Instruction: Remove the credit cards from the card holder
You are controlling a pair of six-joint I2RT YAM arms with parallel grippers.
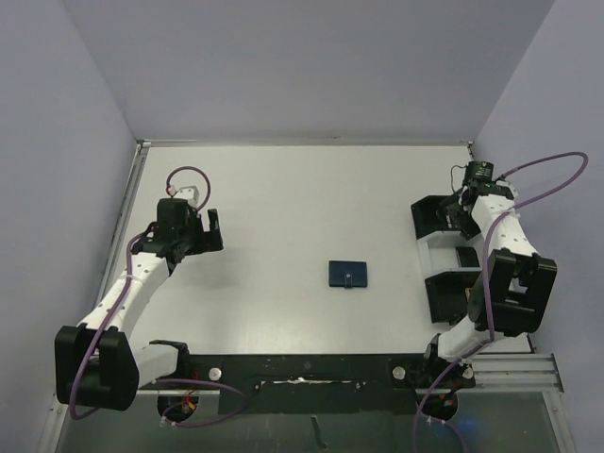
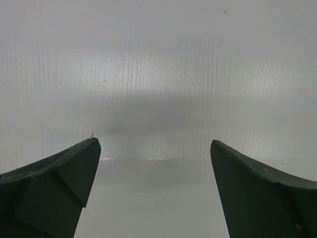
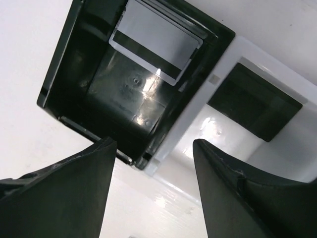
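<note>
silver card (image 3: 156, 42) rests in black box (image 3: 64, 69) under right end effector (image 3: 153, 144).

**A:** Where's the left arm (image 1: 123, 294)?

**B:** It rises from its base at 7 o'clock and bends toward 9 o'clock. The left gripper (image 1: 215, 233) points toward 3 o'clock with its jaws spread wide.

**A:** And the right arm (image 1: 510, 283)?

**B:** Its elbow is folded at 4 o'clock and its wrist is out at 2 o'clock. The right gripper (image 1: 461, 215) tips downward, with its 2 fingers (image 3: 64, 198) apart.
</note>
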